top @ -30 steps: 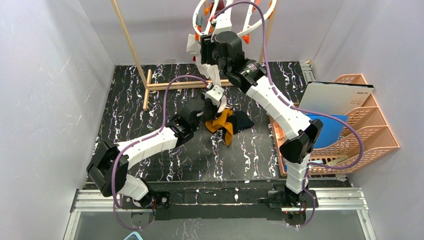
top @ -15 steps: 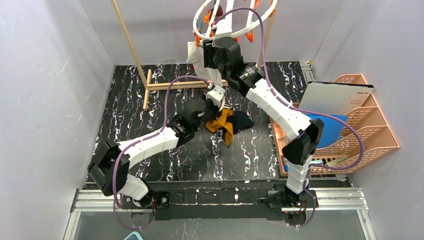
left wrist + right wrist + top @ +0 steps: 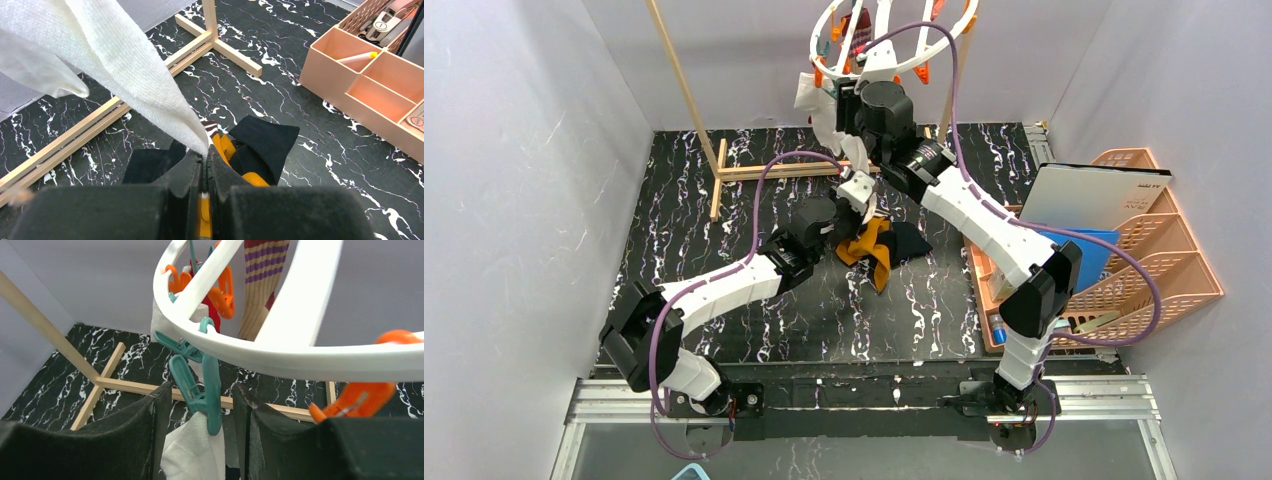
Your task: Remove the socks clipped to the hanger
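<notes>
The white ring hanger (image 3: 944,55) hangs at the top centre, with orange and teal clothespins; it fills the right wrist view (image 3: 300,315). A white sock (image 3: 829,120) hangs from a teal pin (image 3: 207,390). My right gripper (image 3: 200,435) is open, its jaws on either side of that pin and the sock's top (image 3: 192,452). My left gripper (image 3: 205,160) is shut on the white sock's lower end (image 3: 140,75), pulled taut. Mustard-orange (image 3: 869,245) and black socks (image 3: 265,140) lie on the mat below. A striped sock (image 3: 262,270) and a red one (image 3: 215,315) hang on the ring.
A light wooden pole frame (image 3: 764,168) stands on the black marbled mat (image 3: 724,230) behind the pile. A peach organiser (image 3: 1159,270) holding a white board and a blue item stands at the right edge. White walls enclose the space on three sides.
My right gripper has shifted slightly right and closer to the ring. The white sock's top has swung with it. The left arm has barely moved.
</notes>
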Robot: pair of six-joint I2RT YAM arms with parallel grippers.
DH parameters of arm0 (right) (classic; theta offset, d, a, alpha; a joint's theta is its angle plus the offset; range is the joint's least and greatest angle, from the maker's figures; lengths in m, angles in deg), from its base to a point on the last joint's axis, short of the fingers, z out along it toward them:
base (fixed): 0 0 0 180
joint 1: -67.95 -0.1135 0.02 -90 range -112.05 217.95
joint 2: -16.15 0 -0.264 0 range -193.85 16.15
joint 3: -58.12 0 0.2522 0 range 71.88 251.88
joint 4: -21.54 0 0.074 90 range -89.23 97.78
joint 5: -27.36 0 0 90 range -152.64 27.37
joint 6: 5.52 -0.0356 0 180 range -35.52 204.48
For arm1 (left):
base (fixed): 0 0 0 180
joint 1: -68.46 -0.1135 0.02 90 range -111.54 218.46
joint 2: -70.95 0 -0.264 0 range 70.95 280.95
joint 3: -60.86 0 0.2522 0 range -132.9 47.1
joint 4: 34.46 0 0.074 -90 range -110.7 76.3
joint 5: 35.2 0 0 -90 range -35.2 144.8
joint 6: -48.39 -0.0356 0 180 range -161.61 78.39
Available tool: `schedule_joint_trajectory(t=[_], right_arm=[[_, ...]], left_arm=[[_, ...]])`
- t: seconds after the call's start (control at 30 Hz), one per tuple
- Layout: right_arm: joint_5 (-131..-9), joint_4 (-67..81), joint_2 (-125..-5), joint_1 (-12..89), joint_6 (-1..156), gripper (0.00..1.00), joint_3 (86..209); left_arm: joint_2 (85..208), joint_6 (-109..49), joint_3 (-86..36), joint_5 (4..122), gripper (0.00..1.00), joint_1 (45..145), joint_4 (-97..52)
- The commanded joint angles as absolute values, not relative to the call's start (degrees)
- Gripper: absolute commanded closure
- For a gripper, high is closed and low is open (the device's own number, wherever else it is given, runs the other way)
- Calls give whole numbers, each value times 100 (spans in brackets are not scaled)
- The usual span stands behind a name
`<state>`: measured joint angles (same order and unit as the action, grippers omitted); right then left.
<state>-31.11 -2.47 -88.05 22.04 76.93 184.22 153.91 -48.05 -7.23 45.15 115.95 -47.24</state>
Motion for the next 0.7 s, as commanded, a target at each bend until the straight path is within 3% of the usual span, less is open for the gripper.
schedule_joint_trajectory(t=[0.0, 0.67], right_arm=[[-2914, 544, -8380, 2146, 7846, 45, 18260], [-3056, 277, -8821, 2146, 7912, 43, 18719]], left_arm=[[15409, -4815, -849, 4557, 100, 11654, -4615], [15457, -4828, -876, 4583, 100, 11663, -4540]])
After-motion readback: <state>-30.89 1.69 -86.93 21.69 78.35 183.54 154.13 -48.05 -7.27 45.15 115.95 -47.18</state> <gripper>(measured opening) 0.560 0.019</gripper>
